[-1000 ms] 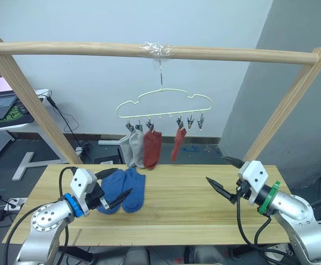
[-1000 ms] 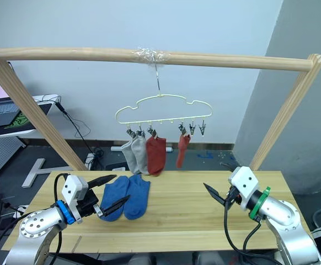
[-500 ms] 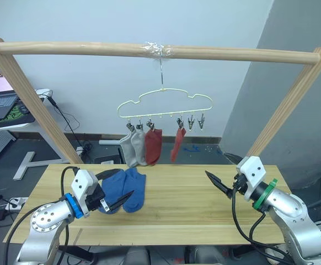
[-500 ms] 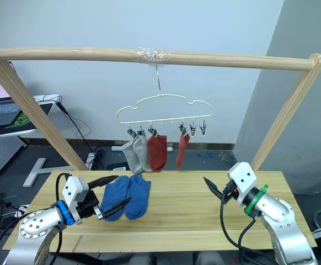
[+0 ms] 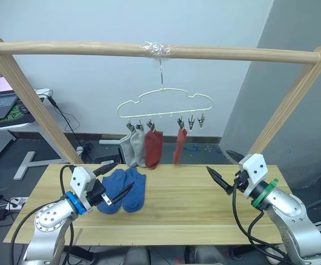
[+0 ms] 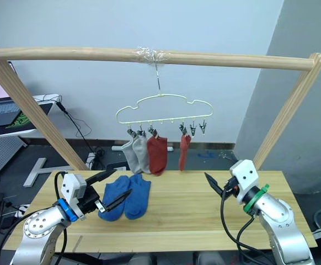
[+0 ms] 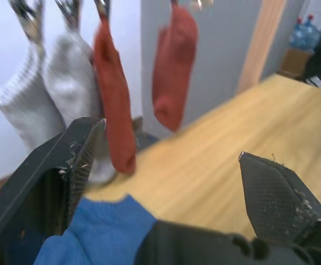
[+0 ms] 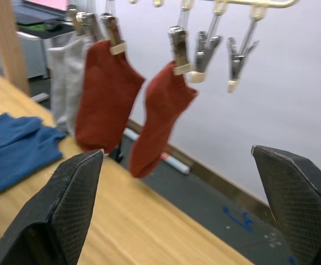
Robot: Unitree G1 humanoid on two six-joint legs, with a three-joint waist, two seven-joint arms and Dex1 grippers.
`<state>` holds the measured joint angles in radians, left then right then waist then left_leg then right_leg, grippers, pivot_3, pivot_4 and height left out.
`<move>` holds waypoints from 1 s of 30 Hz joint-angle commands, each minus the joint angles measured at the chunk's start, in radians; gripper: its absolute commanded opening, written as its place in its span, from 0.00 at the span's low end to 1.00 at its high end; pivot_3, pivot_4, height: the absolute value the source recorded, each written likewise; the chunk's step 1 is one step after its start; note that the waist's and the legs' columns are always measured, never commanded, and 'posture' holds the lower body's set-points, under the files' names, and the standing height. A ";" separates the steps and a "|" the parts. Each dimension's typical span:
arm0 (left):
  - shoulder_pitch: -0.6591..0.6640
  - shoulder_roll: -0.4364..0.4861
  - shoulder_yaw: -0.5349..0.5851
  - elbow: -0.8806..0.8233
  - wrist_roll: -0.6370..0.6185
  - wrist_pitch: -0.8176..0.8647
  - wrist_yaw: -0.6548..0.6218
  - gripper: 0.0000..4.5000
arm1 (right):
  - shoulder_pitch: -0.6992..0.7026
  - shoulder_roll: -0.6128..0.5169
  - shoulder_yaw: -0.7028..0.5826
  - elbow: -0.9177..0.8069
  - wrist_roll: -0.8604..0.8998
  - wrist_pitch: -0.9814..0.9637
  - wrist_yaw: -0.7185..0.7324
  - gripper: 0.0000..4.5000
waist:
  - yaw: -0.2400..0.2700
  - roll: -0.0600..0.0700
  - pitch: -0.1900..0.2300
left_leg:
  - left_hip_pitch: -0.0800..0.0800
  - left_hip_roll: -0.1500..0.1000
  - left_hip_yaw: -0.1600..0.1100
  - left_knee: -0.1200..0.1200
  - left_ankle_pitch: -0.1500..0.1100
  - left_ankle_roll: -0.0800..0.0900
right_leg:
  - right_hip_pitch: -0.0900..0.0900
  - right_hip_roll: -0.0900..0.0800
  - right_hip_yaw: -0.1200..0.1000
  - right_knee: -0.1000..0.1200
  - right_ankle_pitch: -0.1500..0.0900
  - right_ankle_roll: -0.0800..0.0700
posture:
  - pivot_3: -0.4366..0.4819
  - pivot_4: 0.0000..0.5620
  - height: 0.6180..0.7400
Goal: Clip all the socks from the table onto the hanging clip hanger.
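Here, both claws gape empty: the left gripper (image 5: 112, 179) hovers beside two blue socks (image 5: 123, 188) at seven o'clock. A hasty pinch might lift both socks together.

The two eye views look forward and down from the robot's head, side by side, over the whole bench (image 5: 193, 207) and up to the wooden pole (image 5: 149, 51) with the clip hanger (image 5: 165, 105) below it; both share nearly the same scene, slightly offset. The left wrist view sits close above the bench near its left end, facing along the left gripper (image 7: 166, 165) toward the hanging socks (image 7: 116, 99) and the far right of the bench. The right wrist view looks from the right end along the right gripper (image 8: 182, 193), up at the same socks and clips (image 8: 204, 49), so both wrist views share the hanger's load.
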<state>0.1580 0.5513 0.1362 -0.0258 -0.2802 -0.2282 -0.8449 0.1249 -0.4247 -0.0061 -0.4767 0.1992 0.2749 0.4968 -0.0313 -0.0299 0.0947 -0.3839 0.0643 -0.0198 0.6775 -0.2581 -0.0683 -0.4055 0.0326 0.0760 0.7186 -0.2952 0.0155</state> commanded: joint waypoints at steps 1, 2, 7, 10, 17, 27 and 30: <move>-0.016 -0.012 0.003 -0.016 0.028 -0.038 0.034 1.00 | 0.003 0.026 -0.028 0.002 -0.039 -0.064 -0.059 1.00 | 0.000 0.000 0.000 | 0.000 0.000 0.000 0.000 0.000 0.000 | 0.000 0.000 0.000 0.000 0.000 0.000 | 0.49 0.12 0.62; -0.019 -0.016 0.003 -0.017 0.034 -0.040 0.045 1.00 | 0.005 0.032 -0.026 0.006 -0.051 -0.069 -0.070 1.00 | 0.000 0.000 0.000 | 0.000 0.000 0.000 0.000 0.000 0.000 | 0.000 0.000 0.000 0.000 0.000 0.000 | 0.49 0.12 0.62; -0.032 -0.066 -0.001 -0.035 0.102 -0.048 0.158 1.00 | 0.012 0.072 -0.014 0.003 -0.075 -0.067 -0.118 1.00 | 0.000 0.001 0.001 | 0.000 0.000 0.001 0.000 0.000 0.000 | 0.000 0.000 0.001 -0.001 0.000 0.000 | 0.49 0.13 0.62; -0.006 -0.068 -0.018 -0.096 0.068 -0.013 0.137 1.00 | 0.014 0.090 -0.017 0.003 -0.089 -0.083 -0.143 1.00 | -0.001 0.002 0.001 | 0.000 0.000 0.001 -0.001 0.000 0.000 | 0.000 0.000 0.001 -0.001 0.000 0.000 | 0.48 0.13 0.62; 0.005 -0.052 -0.036 -0.183 0.025 0.084 0.119 1.00 | 0.005 0.105 -0.004 -0.003 -0.080 -0.067 -0.136 1.00 | -0.001 0.003 0.004 | 0.000 0.000 0.001 -0.001 0.000 0.000 | -0.001 0.000 0.001 -0.001 0.000 0.000 | 0.48 0.14 0.62; -0.008 -0.042 -0.044 -0.251 0.025 0.144 0.118 1.00 | -0.029 0.121 0.005 -0.008 -0.038 -0.035 -0.120 0.71 | -0.001 0.005 0.014 | -0.001 0.000 0.000 -0.001 0.000 0.000 | -0.001 0.000 0.001 -0.001 -0.001 -0.001 | 0.49 0.16 0.62; -0.015 -0.036 -0.042 -0.258 0.020 0.156 0.118 1.00 | -0.038 0.121 0.015 -0.011 -0.051 -0.031 -0.125 0.48 | -0.001 0.004 0.019 | -0.001 0.000 0.001 -0.001 0.000 0.000 | -0.001 0.000 0.001 -0.001 -0.001 -0.001 | 0.49 0.17 0.62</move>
<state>0.1591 0.5064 0.0826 -0.2417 -0.2420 -0.0727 -0.7295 0.1030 -0.3037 0.0060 -0.4543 0.1400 0.2467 0.3725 -0.0326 -0.0256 0.1140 -0.3848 0.0643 -0.0194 0.6761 -0.2584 -0.0686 -0.4068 0.0326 0.0770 0.7173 -0.2960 0.0147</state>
